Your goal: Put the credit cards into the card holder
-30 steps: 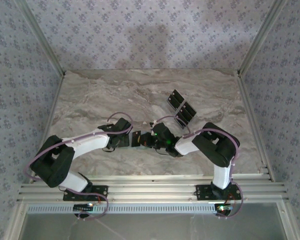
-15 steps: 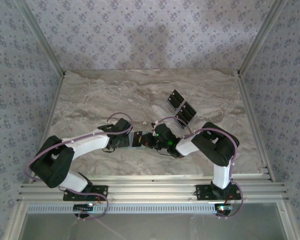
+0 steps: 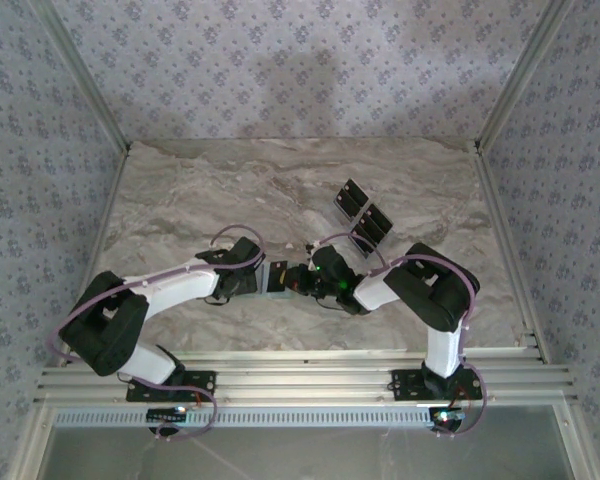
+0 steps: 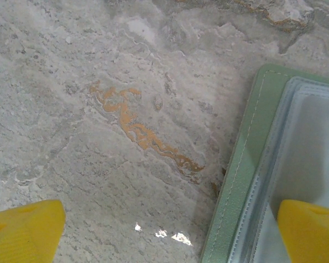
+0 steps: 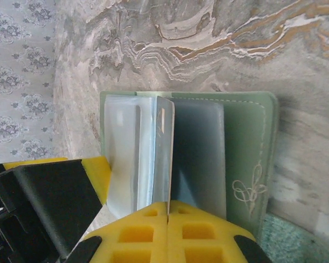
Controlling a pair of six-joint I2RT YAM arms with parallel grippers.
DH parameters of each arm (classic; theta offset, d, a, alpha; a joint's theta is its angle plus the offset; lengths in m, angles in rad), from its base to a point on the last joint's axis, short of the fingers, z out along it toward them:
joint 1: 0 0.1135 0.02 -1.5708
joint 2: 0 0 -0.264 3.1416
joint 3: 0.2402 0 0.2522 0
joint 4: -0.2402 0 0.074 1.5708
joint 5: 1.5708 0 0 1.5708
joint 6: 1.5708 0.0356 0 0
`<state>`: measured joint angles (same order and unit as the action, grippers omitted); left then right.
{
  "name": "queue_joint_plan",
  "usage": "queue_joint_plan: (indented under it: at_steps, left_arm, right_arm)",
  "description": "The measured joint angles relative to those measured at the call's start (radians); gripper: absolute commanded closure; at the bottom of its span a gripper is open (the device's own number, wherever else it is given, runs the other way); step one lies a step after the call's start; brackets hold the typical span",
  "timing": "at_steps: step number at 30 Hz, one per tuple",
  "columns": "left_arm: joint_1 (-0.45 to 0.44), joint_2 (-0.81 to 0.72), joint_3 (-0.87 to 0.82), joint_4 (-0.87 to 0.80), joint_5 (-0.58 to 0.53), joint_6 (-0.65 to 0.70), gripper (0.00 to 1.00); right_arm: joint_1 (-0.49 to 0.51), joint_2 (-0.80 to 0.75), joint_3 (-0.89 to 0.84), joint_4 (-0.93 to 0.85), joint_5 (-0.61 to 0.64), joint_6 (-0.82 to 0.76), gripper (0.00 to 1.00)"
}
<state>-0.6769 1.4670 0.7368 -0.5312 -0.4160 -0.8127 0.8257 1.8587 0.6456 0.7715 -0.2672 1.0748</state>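
The right gripper (image 5: 168, 205) is pinching shut on a thin sheet (image 5: 163, 148) standing up in the open card holder (image 5: 247, 148), near the middle of the table (image 3: 200, 190). The left gripper (image 4: 169, 230) is gaping wide, holding nothing and straddling the holder's edge. Bare marble is lying all around, and the cards (image 3: 363, 212) are sitting well apart.

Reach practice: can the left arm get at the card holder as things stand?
Likely yes: the open left tool sits astride the card holder's edge, nothing between; the right tool pinches a thin sheet inside.
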Motion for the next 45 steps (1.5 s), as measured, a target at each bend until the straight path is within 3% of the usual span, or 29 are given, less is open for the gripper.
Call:
queue_joint_plan:
  at_steps: [19,45]
  left_arm:
    - [0.000,0.001,0.000,0.000,0.000,-0.001,0.01]
    - [0.000,0.005,0.000,0.001,0.000,-0.001,0.00]
  right_arm:
    - [-0.014,-0.011,0.015,0.015,-0.086,-0.010,1.00]
    - [-0.014,0.084,0.015,0.167,-0.090,0.074,1.00]
